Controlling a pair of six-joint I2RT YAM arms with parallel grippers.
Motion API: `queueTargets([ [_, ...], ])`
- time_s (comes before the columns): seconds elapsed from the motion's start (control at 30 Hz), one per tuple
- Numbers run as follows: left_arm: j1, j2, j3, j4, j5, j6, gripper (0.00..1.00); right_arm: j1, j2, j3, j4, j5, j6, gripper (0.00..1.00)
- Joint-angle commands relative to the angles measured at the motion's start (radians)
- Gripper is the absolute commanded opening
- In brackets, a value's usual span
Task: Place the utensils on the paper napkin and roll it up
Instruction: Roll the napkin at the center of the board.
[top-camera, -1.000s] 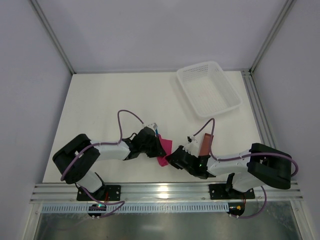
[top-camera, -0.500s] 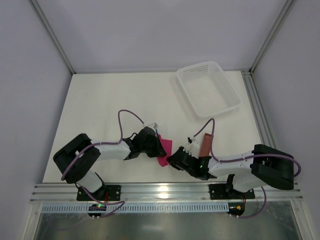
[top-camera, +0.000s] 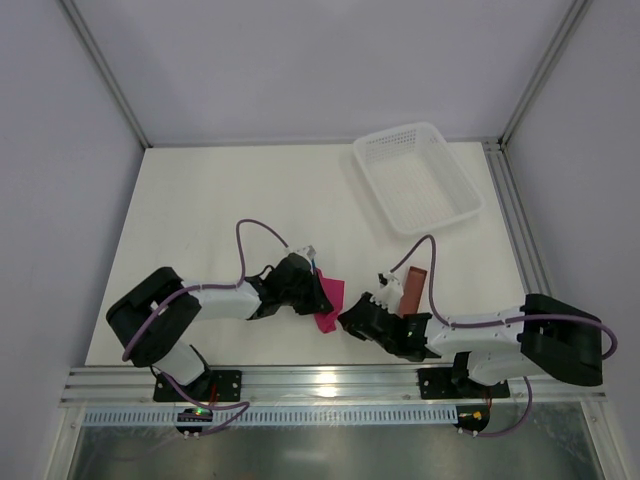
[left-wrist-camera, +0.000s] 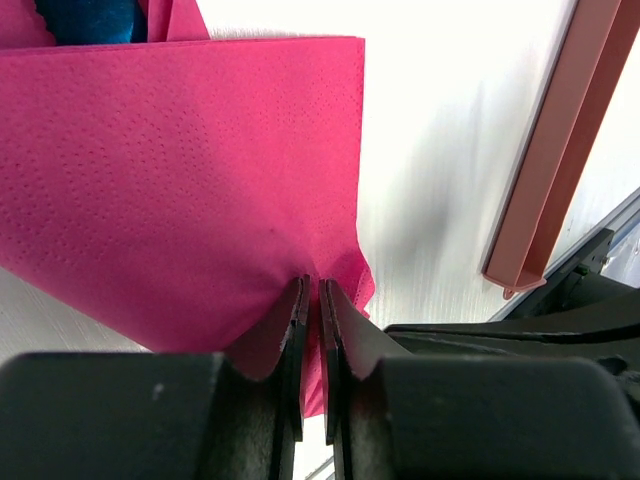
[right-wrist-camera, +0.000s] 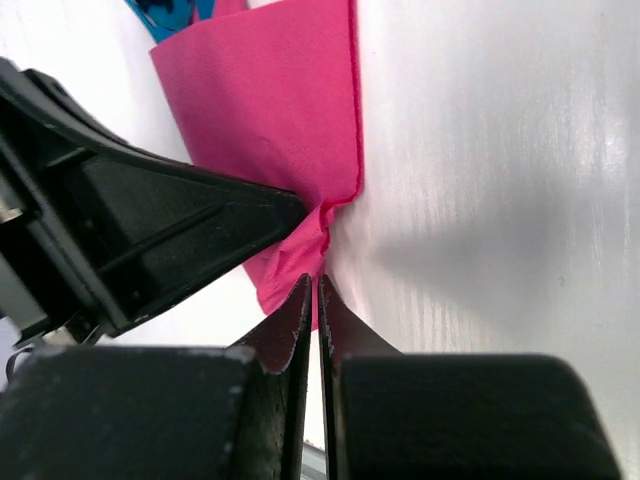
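Observation:
The magenta paper napkin (top-camera: 328, 298) lies folded between the two arms at the table's near middle. A bit of the blue utensils (left-wrist-camera: 92, 16) pokes out from under its far fold, also seen in the right wrist view (right-wrist-camera: 172, 14). My left gripper (left-wrist-camera: 310, 286) is shut on a pinched-up ridge of the paper napkin (left-wrist-camera: 180, 150) at its near corner. My right gripper (right-wrist-camera: 312, 282) is shut, its tips right against the crumpled corner of the paper napkin (right-wrist-camera: 270, 120). Whether paper sits between its jaws does not show. In the top view the left gripper (top-camera: 316, 296) and right gripper (top-camera: 346, 318) face each other across that corner.
A reddish-brown oblong sleeve (top-camera: 412, 289) lies just right of the napkin, beside the right wrist, and shows in the left wrist view (left-wrist-camera: 560, 150). A white mesh basket (top-camera: 418, 176) stands at the back right. Metal rails run along the near edge.
The right arm's elbow and rear links have swung out to the right and its gripper has edged slightly back. The left arm and the napkin have stayed in place.

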Motion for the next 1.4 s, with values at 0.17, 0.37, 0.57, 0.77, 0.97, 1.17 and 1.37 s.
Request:
queueTargets([
  [0.17,-0.003,-0.022,-0.001,-0.008,0.037,0.046,0.16,-0.144,-0.093,0.085,-0.033,-0.100,-0.315,0.09],
  [0.37,-0.003,-0.033,0.002,-0.023,0.051,0.059,0.18,-0.231,-0.009,0.108,0.077,-0.170,-0.414,0.09],
  [0.57,-0.003,-0.064,0.003,-0.041,0.069,0.086,0.20,-0.235,0.160,0.105,0.174,-0.197,-0.426,0.08],
  [0.77,-0.003,-0.119,-0.015,-0.060,0.097,0.114,0.24,-0.235,0.212,0.087,0.150,-0.186,-0.405,0.05],
  [0.97,-0.015,-0.101,-0.044,-0.026,0.114,0.105,0.24,-0.235,0.200,0.061,0.136,-0.172,-0.391,0.04],
  [1.17,-0.045,-0.048,-0.055,0.043,0.108,0.083,0.23,-0.232,0.181,0.057,0.098,-0.164,-0.375,0.04],
  [1.37,-0.074,-0.031,-0.076,0.064,0.076,0.074,0.22,-0.235,0.106,0.091,0.059,-0.184,-0.447,0.06],
])
